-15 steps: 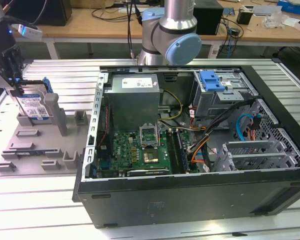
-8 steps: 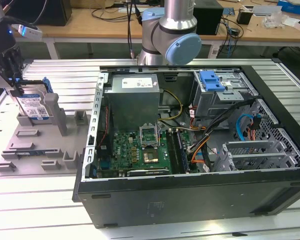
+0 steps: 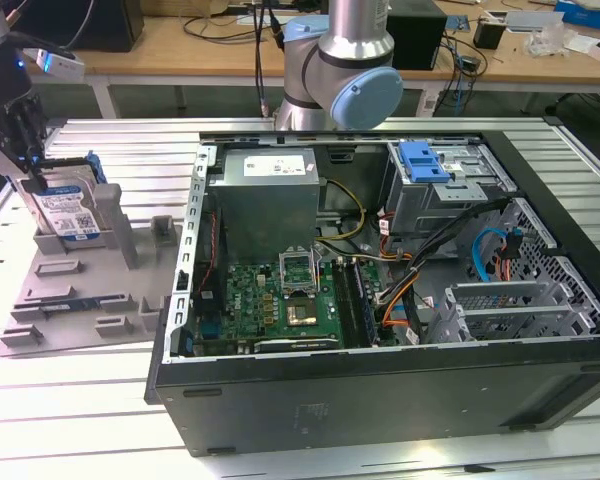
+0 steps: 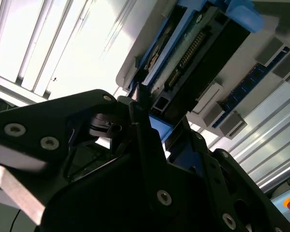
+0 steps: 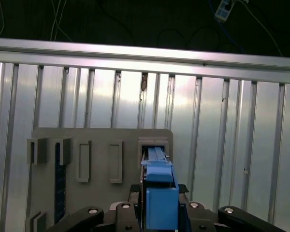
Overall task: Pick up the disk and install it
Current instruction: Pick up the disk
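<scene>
Nearest the lens in both wrist views sits the claw point(image 5: 160, 215). It is matt black with round screw heads, and its two fingers point(image 4: 144, 113) press against either side of the disk's blue plastic bracket point(image 4: 159, 128), pinching it. In the exterior view the claw point(image 3: 35, 165) meets the disk's upper corner, at the exterior view's left.

One disk point(image 3: 65, 212) stands on edge there, a flat silver rectangle with a blue-and-white label, framed in blue. Its lower end sits in a slot of the holder point(image 3: 90, 290), a grey matt plastic plate moulded with raised ribs and pockets. In the first wrist view the disk point(image 5: 157, 162) shows edge-on as a narrow blue bar rising from one square pocket. Two plain rectangular ribs lie beside it, and a thin blue strip point(image 5: 60, 183) sits between two posts further along.

The holder rests on the table point(image 3: 80, 430), made of shiny ribbed aluminium slats.

Just beside the holder, toward the exterior view's right, one black tower case point(image 3: 380, 385) lies on its side, open on top. It holds one green board point(image 3: 280, 300), one boxy grey power supply point(image 3: 265, 195) and one bare-metal cage point(image 3: 460, 190) with a blue tab point(image 3: 423, 160). Loose cables point(image 3: 405, 290) in orange, blue, yellow and black also lie inside. Behind the case rises the arm point(image 3: 330, 50), a silver column with a pale blue cap, and beyond it stands a wooden bench point(image 3: 180, 45).
</scene>
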Robot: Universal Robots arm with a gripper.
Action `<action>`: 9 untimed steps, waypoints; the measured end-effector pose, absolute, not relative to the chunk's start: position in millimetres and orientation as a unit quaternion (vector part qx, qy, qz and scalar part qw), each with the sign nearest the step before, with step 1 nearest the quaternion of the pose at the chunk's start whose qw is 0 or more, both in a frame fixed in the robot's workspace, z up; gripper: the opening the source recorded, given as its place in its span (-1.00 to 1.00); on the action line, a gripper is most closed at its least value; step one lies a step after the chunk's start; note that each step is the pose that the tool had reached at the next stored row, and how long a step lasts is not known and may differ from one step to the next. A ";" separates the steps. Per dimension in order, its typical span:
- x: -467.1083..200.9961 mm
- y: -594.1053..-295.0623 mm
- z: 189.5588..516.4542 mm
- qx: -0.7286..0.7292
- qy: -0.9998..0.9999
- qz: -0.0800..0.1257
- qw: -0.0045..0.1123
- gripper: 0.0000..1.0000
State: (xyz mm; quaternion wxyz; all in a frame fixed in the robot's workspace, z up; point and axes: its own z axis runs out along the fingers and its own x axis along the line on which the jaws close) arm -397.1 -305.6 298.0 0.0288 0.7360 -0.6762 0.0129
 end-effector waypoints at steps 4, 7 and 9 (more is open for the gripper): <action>-397.1 -305.6 298.0 0.736 -0.676 0.013 0.029 -0.25; -397.1 -305.6 297.9 0.736 -0.676 0.013 0.029 -0.25; -397.2 -305.6 297.8 0.736 -0.676 0.013 0.029 -0.25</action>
